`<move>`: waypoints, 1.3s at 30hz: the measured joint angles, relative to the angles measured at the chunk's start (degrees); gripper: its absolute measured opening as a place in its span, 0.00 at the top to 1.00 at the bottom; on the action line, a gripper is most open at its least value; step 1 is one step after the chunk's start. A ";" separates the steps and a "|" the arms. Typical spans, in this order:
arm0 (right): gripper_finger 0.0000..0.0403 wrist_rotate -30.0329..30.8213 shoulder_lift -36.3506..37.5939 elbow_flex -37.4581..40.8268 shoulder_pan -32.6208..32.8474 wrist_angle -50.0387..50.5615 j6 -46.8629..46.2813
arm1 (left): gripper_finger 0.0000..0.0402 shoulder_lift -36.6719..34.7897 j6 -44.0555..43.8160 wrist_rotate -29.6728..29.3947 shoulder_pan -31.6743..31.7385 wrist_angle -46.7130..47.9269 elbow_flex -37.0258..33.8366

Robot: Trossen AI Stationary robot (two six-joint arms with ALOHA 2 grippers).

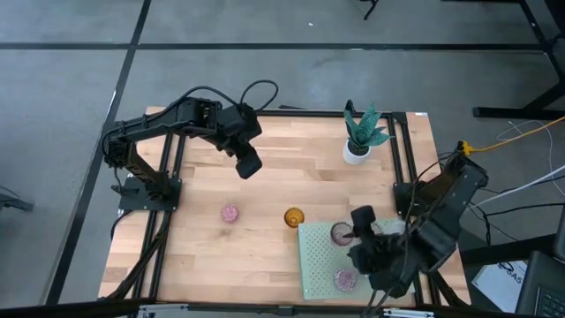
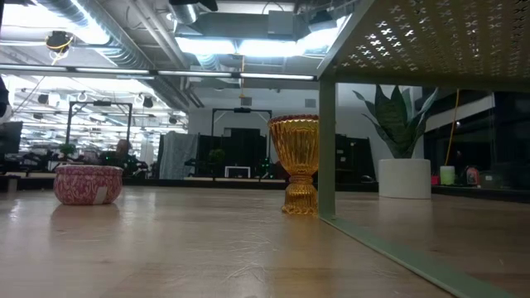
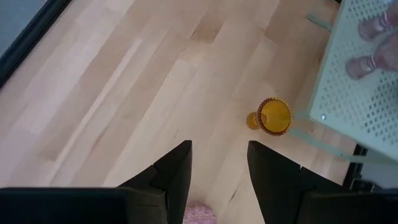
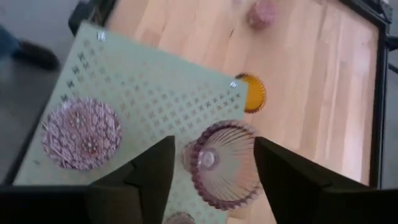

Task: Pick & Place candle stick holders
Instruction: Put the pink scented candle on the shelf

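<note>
My right gripper [image 1: 361,223] [image 4: 214,177] is open above the pale green mat [image 1: 315,261]. Its fingers are well above a ribbed pink-purple glass cup [image 4: 222,167] [image 1: 340,233] that rests on the mat; I see no touch. A second pink cup [image 1: 344,280] [image 4: 81,132] also sits on the mat. An amber goblet-shaped cup [image 1: 293,216] [image 2: 298,164] stands on the table just left of the mat. A pink cup [image 1: 229,213] [image 2: 87,184] stands farther left. My left gripper [image 1: 250,168] [image 3: 219,168] is open and empty, high over the table.
The mat stands raised on thin legs [image 2: 327,149], as the low view shows. A white pot with a green plant [image 1: 357,148] [image 2: 405,177] stands at the table's far right. Bare wood [image 1: 265,256] lies between the pink cup and the mat.
</note>
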State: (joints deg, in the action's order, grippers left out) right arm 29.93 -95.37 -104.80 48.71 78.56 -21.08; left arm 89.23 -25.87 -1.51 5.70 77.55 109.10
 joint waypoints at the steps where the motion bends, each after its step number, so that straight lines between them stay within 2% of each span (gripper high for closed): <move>1: 0.43 0.00 0.52 -0.56 -0.12 0.28 -0.90 | 0.62 0.00 1.25 -0.01 -0.37 -0.08 0.00; 10: 0.41 0.52 6.31 -1.29 -0.22 0.59 -7.91 | 0.62 0.00 15.66 -0.60 -8.53 -4.44 -0.03; 19: 0.42 3.50 7.08 -1.29 -0.76 0.57 -7.13 | 0.62 -0.06 11.24 -2.06 -16.78 -2.19 -0.88; 28: 0.44 3.50 7.08 -1.27 -2.66 0.59 -5.39 | 0.62 -0.52 7.34 -1.96 -23.30 -2.44 -15.46; 35: 0.44 1.65 7.08 -1.24 -5.46 0.59 -2.44 | 0.62 -0.50 6.95 -1.00 -24.83 -9.77 -26.11; 39: 0.45 0.70 7.08 -1.22 -6.66 0.65 -2.02 | 0.61 -0.48 3.97 -2.02 -24.88 -10.14 -31.34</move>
State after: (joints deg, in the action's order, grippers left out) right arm 30.63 -88.29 -106.02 42.05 79.22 -23.10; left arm 88.75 -21.90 -3.53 -19.18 67.41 77.76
